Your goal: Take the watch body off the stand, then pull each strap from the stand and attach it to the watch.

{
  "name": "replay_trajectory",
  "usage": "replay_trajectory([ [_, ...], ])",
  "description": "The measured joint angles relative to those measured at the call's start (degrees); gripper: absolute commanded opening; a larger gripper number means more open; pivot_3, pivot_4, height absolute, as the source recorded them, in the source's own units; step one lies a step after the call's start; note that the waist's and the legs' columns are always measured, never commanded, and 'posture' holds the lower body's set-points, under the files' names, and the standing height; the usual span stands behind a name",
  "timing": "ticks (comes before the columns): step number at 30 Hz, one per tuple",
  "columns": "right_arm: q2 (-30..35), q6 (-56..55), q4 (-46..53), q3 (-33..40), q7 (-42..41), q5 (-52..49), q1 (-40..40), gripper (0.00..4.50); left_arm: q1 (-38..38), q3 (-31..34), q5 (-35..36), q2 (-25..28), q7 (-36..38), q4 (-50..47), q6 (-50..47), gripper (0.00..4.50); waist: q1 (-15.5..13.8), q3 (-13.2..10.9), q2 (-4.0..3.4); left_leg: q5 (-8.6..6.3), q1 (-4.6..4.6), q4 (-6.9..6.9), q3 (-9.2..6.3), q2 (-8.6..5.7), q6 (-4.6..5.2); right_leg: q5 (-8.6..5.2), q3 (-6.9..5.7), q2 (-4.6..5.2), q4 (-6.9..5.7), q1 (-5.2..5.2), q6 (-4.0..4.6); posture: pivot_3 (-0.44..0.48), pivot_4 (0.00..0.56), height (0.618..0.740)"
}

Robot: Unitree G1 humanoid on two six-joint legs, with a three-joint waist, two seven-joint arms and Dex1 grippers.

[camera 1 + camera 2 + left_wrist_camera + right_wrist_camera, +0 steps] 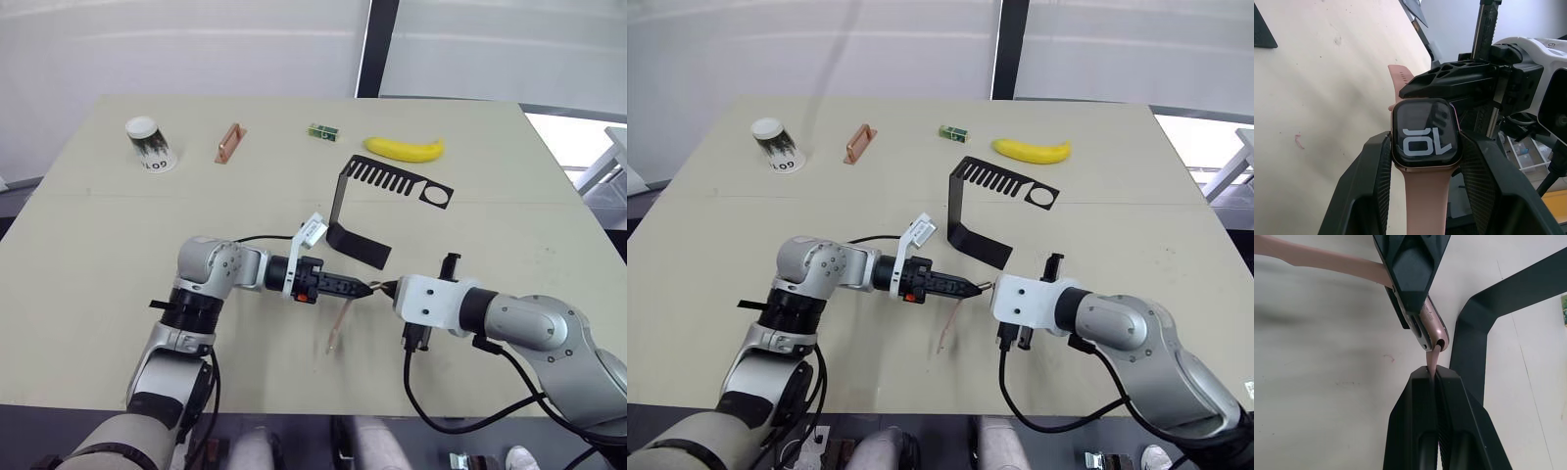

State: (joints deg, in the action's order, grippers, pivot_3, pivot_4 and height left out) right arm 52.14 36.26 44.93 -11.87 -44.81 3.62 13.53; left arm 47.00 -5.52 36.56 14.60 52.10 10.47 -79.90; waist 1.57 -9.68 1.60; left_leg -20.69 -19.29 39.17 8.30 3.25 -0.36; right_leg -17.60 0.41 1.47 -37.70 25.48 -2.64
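Note:
My left gripper (364,288) is shut on the watch body (1425,132), a rounded-square case with a black screen and a rose-gold rim. One pink strap (336,329) sticks out from the case toward the table's front edge. My right gripper (1433,374) meets it from the other side. It is shut on the end of a second pink strap (1434,356), whose other end touches the case edge (1431,328). The black stand (345,210) sits on the table just behind both grippers, and its comb-toothed arm holds nothing.
Along the far side of the table lie an upside-down paper cup (151,145), a copper-coloured bar (229,143), a small green block (322,130) and a banana (404,148). The table's front edge runs close below the grippers.

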Motion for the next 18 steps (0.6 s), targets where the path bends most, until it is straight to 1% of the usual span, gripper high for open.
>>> replay_trajectory([
  [18,1.1,0.0,0.8,0.7,0.0,0.0,0.0,0.0,0.5,-0.2,0.2,0.1,0.0,1.6,0.8,1.58,0.0,0.0,0.0,0.0,0.0,0.0,0.0,0.0,0.0,0.0,0.0,0.0,0.0,0.0,0.01,0.0,0.15,0.74],
])
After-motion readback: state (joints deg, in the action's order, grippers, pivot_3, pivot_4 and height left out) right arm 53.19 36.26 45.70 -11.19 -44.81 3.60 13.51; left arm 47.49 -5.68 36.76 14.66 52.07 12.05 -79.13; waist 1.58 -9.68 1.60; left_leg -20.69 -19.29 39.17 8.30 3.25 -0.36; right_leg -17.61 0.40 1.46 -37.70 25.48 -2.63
